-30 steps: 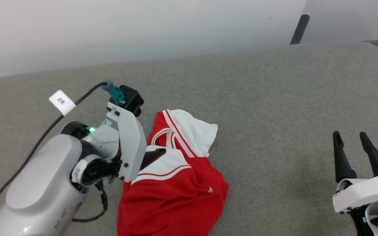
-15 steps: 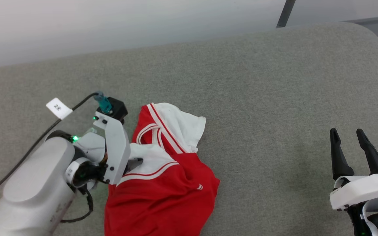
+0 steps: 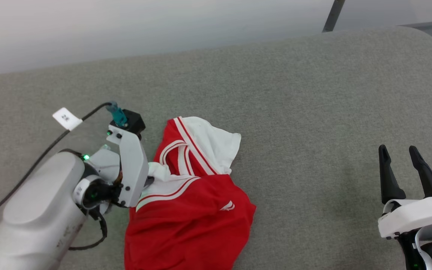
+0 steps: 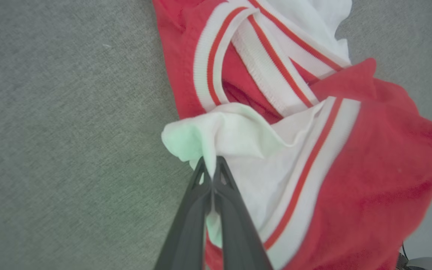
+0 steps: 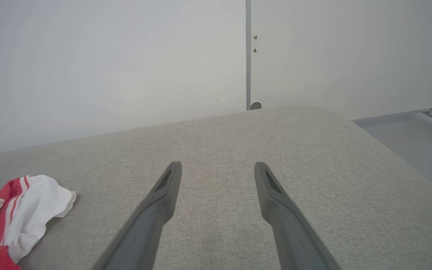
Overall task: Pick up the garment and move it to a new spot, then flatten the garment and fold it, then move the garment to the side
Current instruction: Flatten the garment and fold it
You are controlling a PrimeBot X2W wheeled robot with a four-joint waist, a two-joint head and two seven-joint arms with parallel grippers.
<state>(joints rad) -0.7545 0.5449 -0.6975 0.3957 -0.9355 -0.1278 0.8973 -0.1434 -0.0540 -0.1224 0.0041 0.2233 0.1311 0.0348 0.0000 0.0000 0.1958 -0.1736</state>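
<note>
Pinched shut by the left fingers (image 4: 195, 210) on a white sleeve fold of the crumpled red-and-white jersey garment (image 3: 193, 225). Heaped at the left of the grey cloth-covered desk (image 3: 313, 112), bulk rightward of the pinch. Spread wide and empty, well apart: right fingers (image 5: 163, 202). Likely the left arm's lift.

Garment (image 3: 189, 210) lies near-left on the surface (image 3: 313, 112); left gripper (image 4: 211, 162) at its left edge; right gripper (image 3: 398, 150) well apart, near right.
</note>
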